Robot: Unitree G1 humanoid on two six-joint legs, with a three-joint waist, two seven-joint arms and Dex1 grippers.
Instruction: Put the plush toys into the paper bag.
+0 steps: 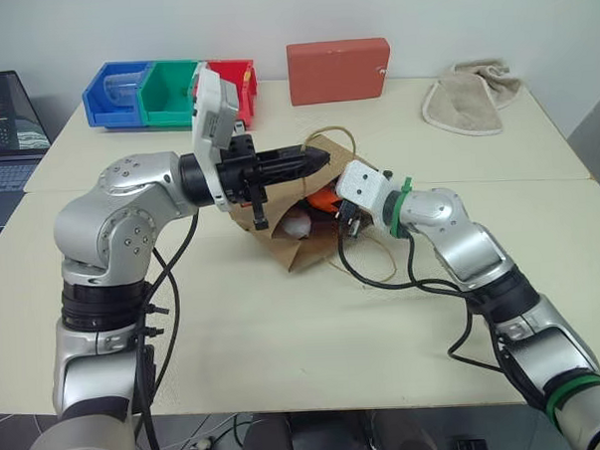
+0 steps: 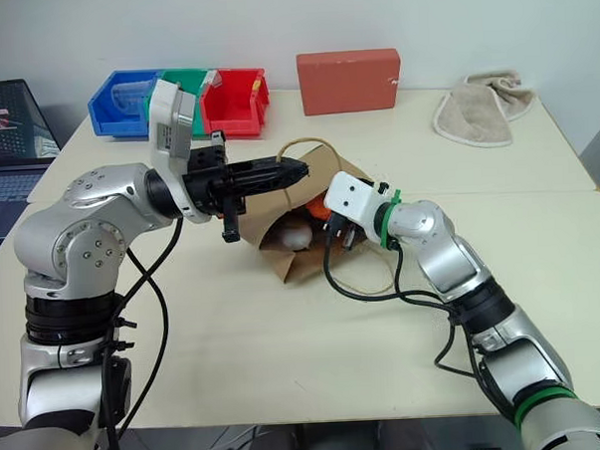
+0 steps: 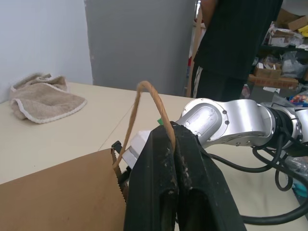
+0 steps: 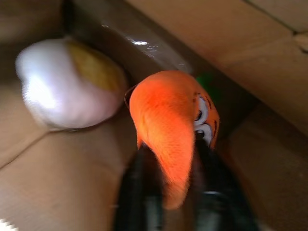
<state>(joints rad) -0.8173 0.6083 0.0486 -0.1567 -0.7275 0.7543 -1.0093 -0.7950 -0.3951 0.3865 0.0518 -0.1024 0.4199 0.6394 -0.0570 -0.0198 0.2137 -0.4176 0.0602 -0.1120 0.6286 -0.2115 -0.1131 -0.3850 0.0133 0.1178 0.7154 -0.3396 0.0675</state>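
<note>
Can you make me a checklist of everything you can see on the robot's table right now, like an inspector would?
Surface: beige table, two tops pushed together.
Job's things: paper bag lying on its side, mouth open; white egg toy inside; orange carrot toy inside too.
Clutter: red box, beige towel, blue, green and red bins.
Grippers: left gripper shut on the bag's string handle; right gripper in the bag's mouth, a finger on each side of the carrot.
Cables: black cables looping off both arms.
Surroundings: laptop at left; a person standing behind.
</note>
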